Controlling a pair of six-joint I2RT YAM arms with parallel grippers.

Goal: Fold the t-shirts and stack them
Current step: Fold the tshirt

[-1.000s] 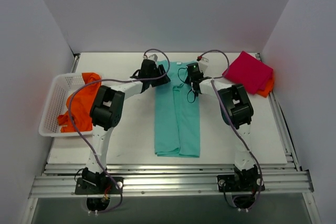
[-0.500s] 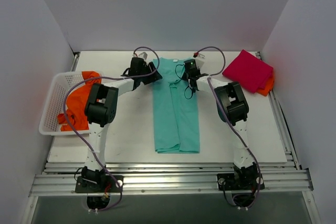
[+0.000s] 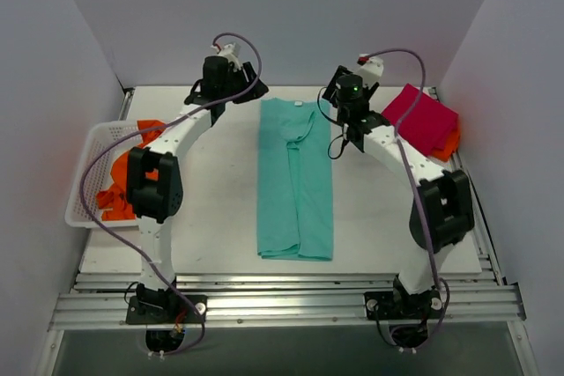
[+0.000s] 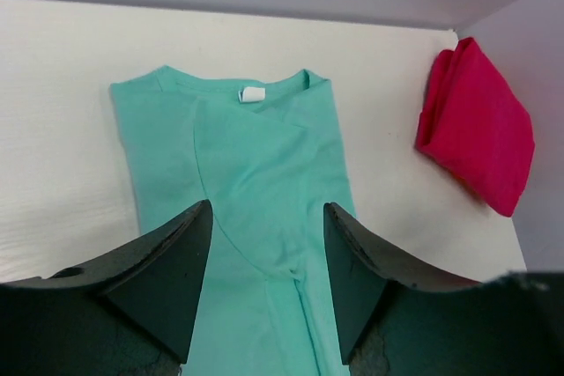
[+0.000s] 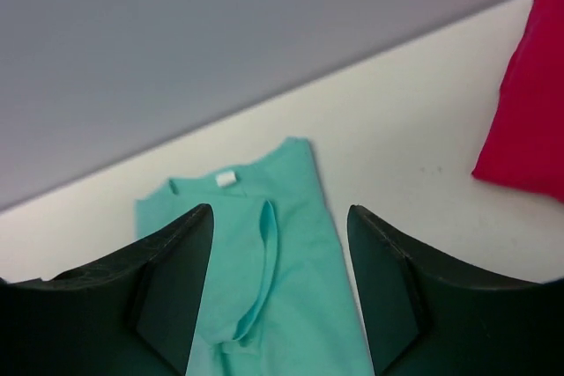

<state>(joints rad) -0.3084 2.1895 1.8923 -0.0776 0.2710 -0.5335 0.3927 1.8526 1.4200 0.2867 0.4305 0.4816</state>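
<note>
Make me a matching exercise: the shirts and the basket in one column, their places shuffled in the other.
1. teal t-shirt
2. magenta t-shirt
3. crumpled orange t-shirt
4. white basket

a. folded, far right corner
b. inside the basket
c. centre, folded into a long strip
d. holding a shirt, at the left edge

Pairs: 1-c, 2-a, 3-b, 4-d

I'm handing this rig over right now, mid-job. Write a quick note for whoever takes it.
Left claw open, empty, raised. Right claw open, empty, raised.
Teal cloth t-shirt lies mid-table, folded lengthwise into a long strip.
Folded magenta cloth t-shirt sits on an orange cloth garment, far right.
Crumpled orange cloth t-shirt is in the white plastic mesh basket, left.
Done: teal's sides folded in. Left: fold it crosswise, stack it, then the basket's orange one.
</note>
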